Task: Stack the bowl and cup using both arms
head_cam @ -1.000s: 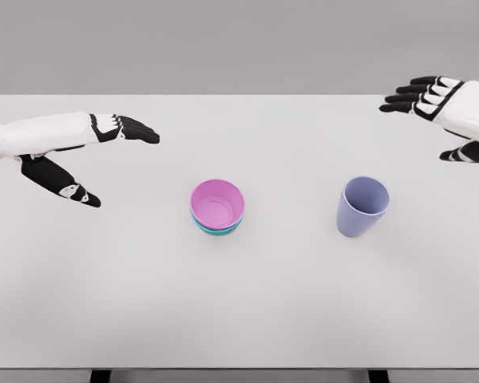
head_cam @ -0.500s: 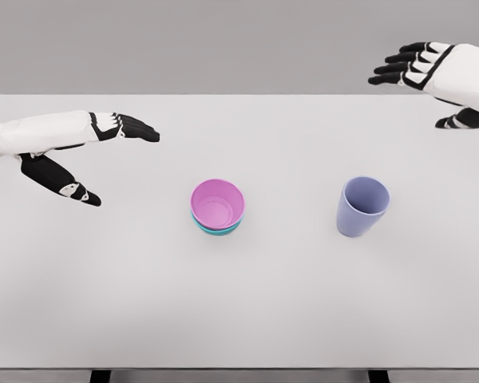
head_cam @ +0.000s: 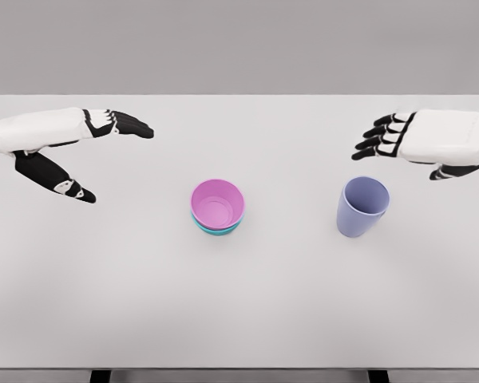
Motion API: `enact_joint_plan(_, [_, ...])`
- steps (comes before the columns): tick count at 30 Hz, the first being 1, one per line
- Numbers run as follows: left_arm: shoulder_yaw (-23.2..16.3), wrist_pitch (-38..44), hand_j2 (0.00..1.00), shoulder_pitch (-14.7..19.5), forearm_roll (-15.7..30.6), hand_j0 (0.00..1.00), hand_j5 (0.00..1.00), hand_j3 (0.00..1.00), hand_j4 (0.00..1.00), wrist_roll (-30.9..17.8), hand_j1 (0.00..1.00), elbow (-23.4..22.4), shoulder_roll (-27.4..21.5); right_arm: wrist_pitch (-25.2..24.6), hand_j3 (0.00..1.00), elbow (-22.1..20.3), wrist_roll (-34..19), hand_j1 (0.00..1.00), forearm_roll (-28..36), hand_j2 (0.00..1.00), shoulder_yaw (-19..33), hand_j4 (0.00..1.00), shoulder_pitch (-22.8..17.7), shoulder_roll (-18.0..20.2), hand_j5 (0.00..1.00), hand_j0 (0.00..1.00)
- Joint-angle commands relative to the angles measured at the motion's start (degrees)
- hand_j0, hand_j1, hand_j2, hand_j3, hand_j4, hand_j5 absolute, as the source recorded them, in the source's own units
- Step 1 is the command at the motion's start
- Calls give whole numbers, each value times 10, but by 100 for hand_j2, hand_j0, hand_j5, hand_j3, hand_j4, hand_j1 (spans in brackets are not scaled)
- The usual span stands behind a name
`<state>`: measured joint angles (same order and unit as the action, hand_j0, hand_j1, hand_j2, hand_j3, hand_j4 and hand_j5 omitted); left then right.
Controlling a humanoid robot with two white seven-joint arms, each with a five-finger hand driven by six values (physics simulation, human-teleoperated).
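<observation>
- We see a pink bowl (head_cam: 218, 202) nested inside a teal bowl (head_cam: 218, 230) near the middle of the white table (head_cam: 239, 303); only the teal rim shows beneath it.
- A lavender cup (head_cam: 362, 206) stands upright to the right of the bowls, well apart from them.
- Our right hand (head_cam: 415, 141) hovers above and just behind the cup; its fingers are extended and hold nothing; whether it touches the rim we cannot quite tell.
- Our left hand (head_cam: 72, 152) hangs over the table's left side, fingers spread, thumb apart, empty; it is well away from the bowls.
</observation>
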<state>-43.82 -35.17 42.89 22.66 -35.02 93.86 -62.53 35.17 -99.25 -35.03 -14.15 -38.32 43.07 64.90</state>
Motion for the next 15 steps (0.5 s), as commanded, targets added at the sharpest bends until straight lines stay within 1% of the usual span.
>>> enact_joint_plan(1, [1,2,100,0,5,100,100,100,100,0,100,0,-1,-2,100,-12,0,100,4,100,-18,100,1,2,100,100])
enact_joint_plan(4, [1,2,100,0,5,100,100,100,100,0,100,0,-1,-2,100,-12,0,100,4,100,-18,100,0,3,100,100])
enact_joint_plan(7, [1,2,100,0,5,100,100,100,100,0,100,0,0,-2,100,-12,0,100,4,100,-54,100,0,2,100,100])
enact_joint_plan(9, [1,2,100,0,5,100,100,100,100,0,100,0,0,-2,100,-12,0,100,4,100,-67,100,0,1,100,100])
enact_joint_plan(10, [1,2,100,0,5,100,100,100,100,0,100,0,0,-2,100,-12,0,100,4,100,-69,100,0,-9,100,100])
enact_joint_plan(15, [1,2,100,0,5,100,100,100,100,0,100,0,0,-2,100,-12,0,100,4,100,-76,100,2,-35,100,100])
